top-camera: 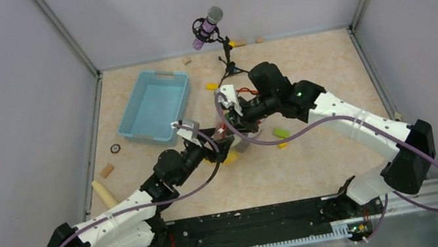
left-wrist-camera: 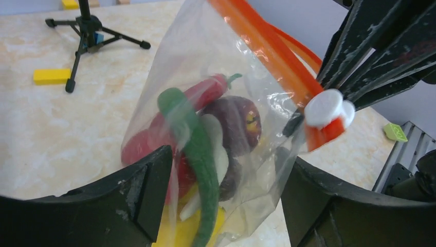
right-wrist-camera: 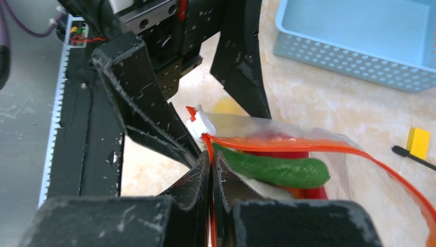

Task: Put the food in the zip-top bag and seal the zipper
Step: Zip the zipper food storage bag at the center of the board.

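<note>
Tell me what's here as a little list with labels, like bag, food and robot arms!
Container: clear zip-top bag, between both arms
Food inside: green piece, red chili, dark brown piece, something yellow underneath
Mouth: orange-red zipper, white slider at one end
Right side: right end effector shut on the zipper
Left side: left end effector open, fingers either side of the bag
Nearby: light-blue basket

A blue basket [top-camera: 155, 106] sits left on the surface [top-camera: 314, 68]; behind stands a tripod microphone [top-camera: 209, 25], a yellow block [top-camera: 211, 86] nearby.
</note>
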Robot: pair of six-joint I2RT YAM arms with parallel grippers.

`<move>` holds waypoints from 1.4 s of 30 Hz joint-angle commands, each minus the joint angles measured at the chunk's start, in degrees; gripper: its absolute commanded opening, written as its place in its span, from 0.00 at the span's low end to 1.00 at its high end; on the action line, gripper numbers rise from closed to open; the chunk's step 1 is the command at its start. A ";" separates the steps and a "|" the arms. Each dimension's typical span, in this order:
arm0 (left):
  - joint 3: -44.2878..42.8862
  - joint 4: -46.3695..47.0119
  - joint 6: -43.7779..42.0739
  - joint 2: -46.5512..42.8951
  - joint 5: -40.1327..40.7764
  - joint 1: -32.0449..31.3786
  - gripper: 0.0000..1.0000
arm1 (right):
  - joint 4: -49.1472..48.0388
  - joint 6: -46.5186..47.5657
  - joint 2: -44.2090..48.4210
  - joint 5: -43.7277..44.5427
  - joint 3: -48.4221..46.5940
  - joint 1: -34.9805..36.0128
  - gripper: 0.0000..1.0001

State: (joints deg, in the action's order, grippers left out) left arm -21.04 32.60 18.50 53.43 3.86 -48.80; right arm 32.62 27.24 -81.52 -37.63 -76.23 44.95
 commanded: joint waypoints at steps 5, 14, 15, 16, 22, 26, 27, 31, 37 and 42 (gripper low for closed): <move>2.40 1.99 -10.16 -8.30 -6.03 -0.07 0.83 | -2.14 1.24 5.00 -6.06 0.05 0.63 0.00; 1.10 0.11 -14.20 -8.17 -6.72 -0.07 0.79 | 0.31 1.71 2.89 -5.59 -1.71 0.58 0.00; 0.89 -0.35 -14.76 -8.17 -6.57 -0.07 0.77 | 0.49 1.87 2.90 -5.41 -1.77 0.61 0.00; 0.64 -1.04 -15.14 -8.47 -6.23 -0.08 0.73 | 0.63 1.98 2.90 -5.22 -1.74 0.66 0.00; 0.78 -2.17 -16.14 -10.63 -6.84 -0.07 0.69 | 0.82 1.73 2.39 -4.68 -1.97 0.64 0.00; 0.78 -1.79 -16.27 -11.07 -9.07 -0.07 0.69 | 0.83 1.35 1.57 -4.91 -2.38 0.61 0.00; 0.67 -1.76 -16.49 -11.00 -9.12 -0.12 0.69 | 0.84 1.37 1.40 -4.71 -2.50 0.60 0.00; -0.07 -1.98 -17.85 -10.37 -9.09 -0.07 0.63 | 0.83 1.00 0.60 -4.40 -2.93 0.59 0.00; -0.84 -2.64 -18.06 -10.00 -9.06 -0.09 0.48 | 1.44 2.10 0.57 -4.15 -2.87 0.58 0.00; -1.20 -2.75 -19.71 -9.57 -10.45 -0.07 0.17 | 2.48 3.24 0.31 -3.89 -3.02 0.58 0.01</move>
State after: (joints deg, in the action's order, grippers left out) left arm -19.64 28.21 0.73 43.48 -4.93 -48.80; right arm 34.41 28.45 -80.93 -41.41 -76.18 44.97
